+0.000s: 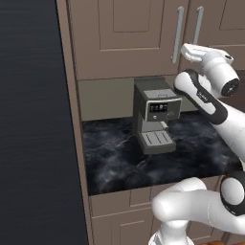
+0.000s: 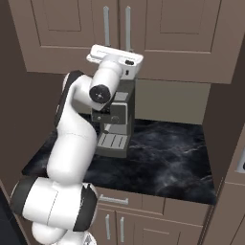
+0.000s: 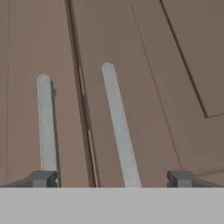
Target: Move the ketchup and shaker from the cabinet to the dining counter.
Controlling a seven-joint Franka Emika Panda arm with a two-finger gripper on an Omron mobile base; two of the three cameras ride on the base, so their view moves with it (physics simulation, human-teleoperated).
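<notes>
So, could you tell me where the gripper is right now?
The gripper is raised in front of the closed cabinet, jaws open; in the hand view its tips straddle the right door's silver handle, above the coffee machine.

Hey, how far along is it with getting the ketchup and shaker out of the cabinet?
Nothing looks moved yet. The cabinet doors are closed. In hand: the open gripper is up at the two silver bar handles, apparently lined up on the right one, holding nothing. Left: open the door, take out both items, carry them to the dining counter.
</notes>
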